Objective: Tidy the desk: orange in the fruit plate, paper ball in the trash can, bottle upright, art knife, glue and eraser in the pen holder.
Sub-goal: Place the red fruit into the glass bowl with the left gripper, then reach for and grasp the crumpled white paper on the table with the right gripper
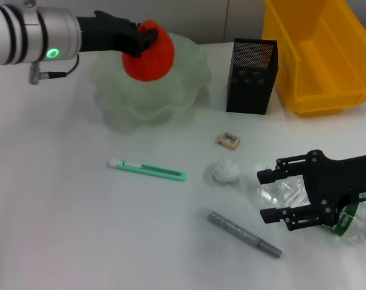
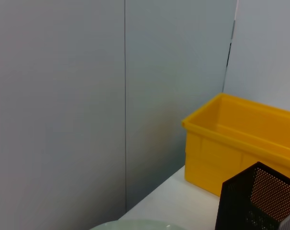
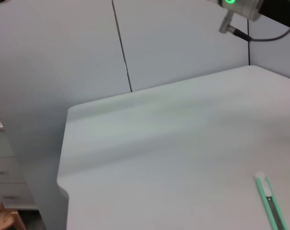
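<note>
My left gripper (image 1: 144,35) is shut on the orange (image 1: 150,55), holding it just over the pale green fruit plate (image 1: 127,107) at the back left. The clear bottle (image 1: 351,225) lies on its side at the front right. My right gripper (image 1: 271,196) is open, hovering above the bottle. The paper ball (image 1: 225,171), the eraser (image 1: 229,140), the green art knife (image 1: 148,170) and the grey glue stick (image 1: 243,233) lie on the table. The black mesh pen holder (image 1: 251,75) stands at the back. The right wrist view shows the art knife (image 3: 272,203).
A yellow bin (image 1: 319,54) stands at the back right beside the pen holder; the left wrist view shows the bin (image 2: 240,148), the pen holder (image 2: 260,201) and the plate rim (image 2: 135,224). A grey wall runs behind the table.
</note>
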